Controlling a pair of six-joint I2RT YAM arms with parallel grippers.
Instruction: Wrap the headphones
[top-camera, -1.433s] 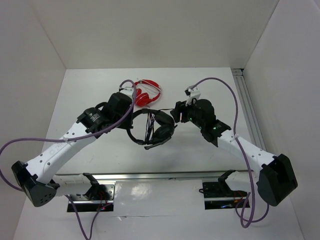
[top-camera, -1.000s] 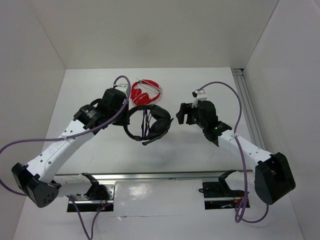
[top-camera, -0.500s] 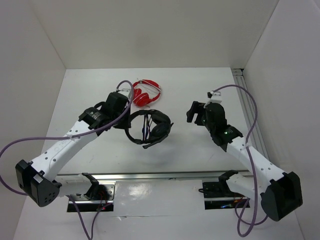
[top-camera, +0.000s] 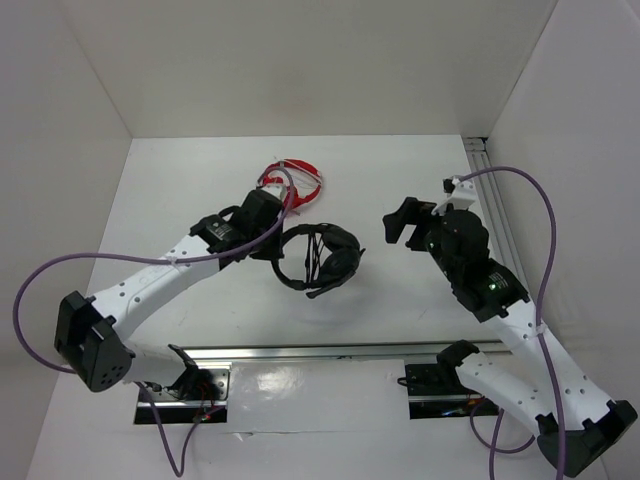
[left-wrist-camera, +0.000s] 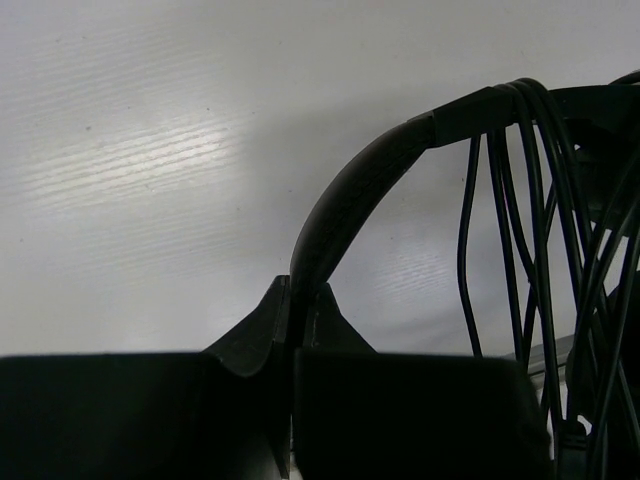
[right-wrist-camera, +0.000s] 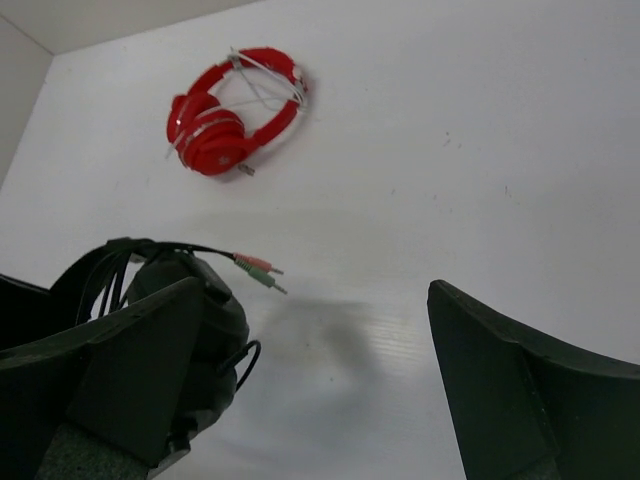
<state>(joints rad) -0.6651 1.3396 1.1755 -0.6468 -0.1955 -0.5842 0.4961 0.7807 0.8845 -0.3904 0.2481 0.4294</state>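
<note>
Headphones (top-camera: 322, 258) hang over the middle of the surface (top-camera: 200, 180), thin smooth headband (left-wrist-camera: 345, 205) pinched tight in the left jaws. Glossy black cable (left-wrist-camera: 525, 95) runs in several loose strands across the hoop beside the padded oval cups, pink and green plugs (right-wrist-camera: 258, 270) poking free. Wrapping looks nearly done; I judge the next move is tucking that plug end in, or setting the bundle down. Right jaws stand wide and empty, well apart toward the right edge. Smaller red headphones (right-wrist-camera: 235, 110) lie near the far edge.

Clamped left gripper (left-wrist-camera: 296, 305), spread right gripper (right-wrist-camera: 312, 290).
</note>
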